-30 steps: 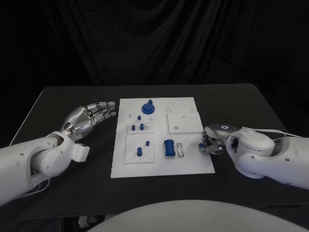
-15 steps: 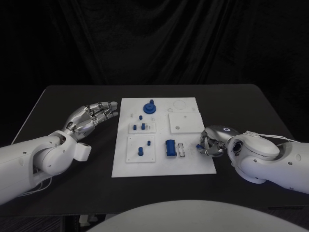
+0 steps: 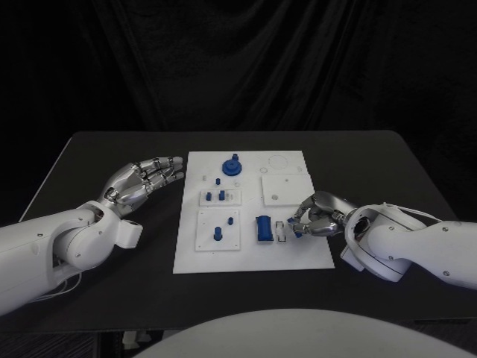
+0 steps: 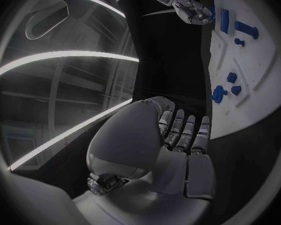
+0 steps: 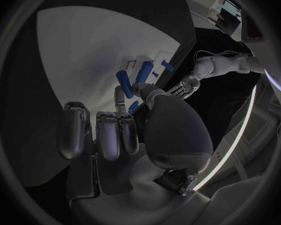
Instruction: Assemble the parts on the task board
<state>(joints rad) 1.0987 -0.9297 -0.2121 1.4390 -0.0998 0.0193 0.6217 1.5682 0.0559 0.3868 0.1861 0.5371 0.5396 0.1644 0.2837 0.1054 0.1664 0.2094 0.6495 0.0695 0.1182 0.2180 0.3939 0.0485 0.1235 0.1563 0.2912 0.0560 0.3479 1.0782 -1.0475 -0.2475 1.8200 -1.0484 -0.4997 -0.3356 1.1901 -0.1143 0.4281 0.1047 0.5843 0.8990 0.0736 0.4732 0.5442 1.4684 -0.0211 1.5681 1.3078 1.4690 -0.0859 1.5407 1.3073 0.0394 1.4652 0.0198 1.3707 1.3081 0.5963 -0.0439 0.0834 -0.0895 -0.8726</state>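
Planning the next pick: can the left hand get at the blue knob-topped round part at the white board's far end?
Probably yes: the left hand hovers open beside the white task board, and nothing stands between it and the blue knob-topped round part.

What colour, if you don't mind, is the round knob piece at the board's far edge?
Blue; the knob piece shows best in the head view.

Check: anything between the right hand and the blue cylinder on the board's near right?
Yes. The right hand is over the task board edge, just beside the blue cylinder; between them sits a small white block. The fingers already pinch a part.
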